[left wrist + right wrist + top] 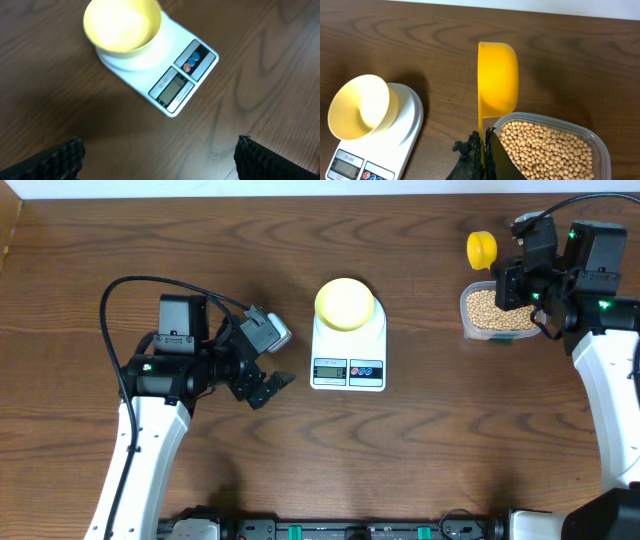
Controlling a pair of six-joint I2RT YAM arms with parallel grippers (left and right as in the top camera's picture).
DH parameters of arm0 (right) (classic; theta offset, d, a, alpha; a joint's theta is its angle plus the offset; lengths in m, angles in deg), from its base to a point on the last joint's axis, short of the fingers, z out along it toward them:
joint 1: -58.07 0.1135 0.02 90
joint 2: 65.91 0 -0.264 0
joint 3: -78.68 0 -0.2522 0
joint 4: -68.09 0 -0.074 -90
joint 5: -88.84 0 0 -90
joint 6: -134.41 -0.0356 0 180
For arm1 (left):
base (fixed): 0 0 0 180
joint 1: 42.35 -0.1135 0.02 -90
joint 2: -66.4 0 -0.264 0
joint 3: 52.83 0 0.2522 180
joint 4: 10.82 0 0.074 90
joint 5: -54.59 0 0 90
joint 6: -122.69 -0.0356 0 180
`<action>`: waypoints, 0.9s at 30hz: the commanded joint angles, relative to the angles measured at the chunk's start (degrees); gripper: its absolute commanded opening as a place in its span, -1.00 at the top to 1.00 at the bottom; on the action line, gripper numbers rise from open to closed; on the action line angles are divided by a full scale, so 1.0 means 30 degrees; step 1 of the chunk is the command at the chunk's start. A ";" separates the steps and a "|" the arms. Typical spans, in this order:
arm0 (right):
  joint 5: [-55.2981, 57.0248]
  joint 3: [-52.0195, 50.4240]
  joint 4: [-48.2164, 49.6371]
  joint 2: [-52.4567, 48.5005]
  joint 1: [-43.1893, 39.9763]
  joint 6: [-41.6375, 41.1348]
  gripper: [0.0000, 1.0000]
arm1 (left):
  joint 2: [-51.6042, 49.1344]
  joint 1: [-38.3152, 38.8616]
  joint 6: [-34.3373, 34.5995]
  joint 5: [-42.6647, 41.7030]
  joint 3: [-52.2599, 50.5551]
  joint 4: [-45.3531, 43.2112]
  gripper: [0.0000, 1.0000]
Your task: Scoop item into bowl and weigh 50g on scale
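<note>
The pale-yellow bowl point(345, 303) stands empty on the white scale point(348, 366) at mid-table; both also show in the left wrist view, bowl point(123, 26) and scale point(172, 85), and in the right wrist view, bowl point(360, 106) and scale point(400, 140). Tan beans point(492, 308) fill a clear tub point(592, 140) at the right. My right gripper point(483, 142) is shut on the handle of a yellow scoop point(496, 77), held on edge and empty beside the tub's far left corner. My left gripper point(157, 152) is open and empty, left of the scale.
The table's back edge meets a white surface point(570, 7) behind the tub. A black cable point(130, 285) loops over the table by the left arm. Bare wood point(450, 440) lies in front of the scale.
</note>
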 commanded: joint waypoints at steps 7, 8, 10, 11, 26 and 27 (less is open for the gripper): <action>-0.0189 0.0022 0.0080 -0.0146 -0.0044 -0.0007 0.98 | 0.0204 -0.0182 -0.1056 -0.0678 0.0007 -0.0328 -0.95; -0.0182 0.0022 0.0073 -0.0146 -0.0044 -0.0007 0.98 | 0.0189 -0.0189 -0.1056 -0.0670 0.0007 -0.0328 -0.95; -0.0189 0.0022 0.0080 -0.0146 -0.0044 -0.0007 0.98 | 0.0073 -0.0182 -0.1049 -0.0430 0.0007 -0.0328 -0.95; -0.0189 0.0022 0.0073 -0.0146 -0.0044 -0.0007 0.98 | -0.0036 -0.0182 -0.1056 -0.0393 0.0007 -0.0328 -0.95; -0.0189 0.0022 0.0058 -0.0146 -0.0044 -0.0007 0.98 | -0.0568 -0.0182 -0.1049 -0.0401 0.0007 -0.0335 -0.95; -0.0189 0.0022 0.0058 -0.0146 -0.0044 -0.0007 0.98 | -0.0568 -0.0182 -0.1049 -0.0401 0.0007 -0.0342 -0.95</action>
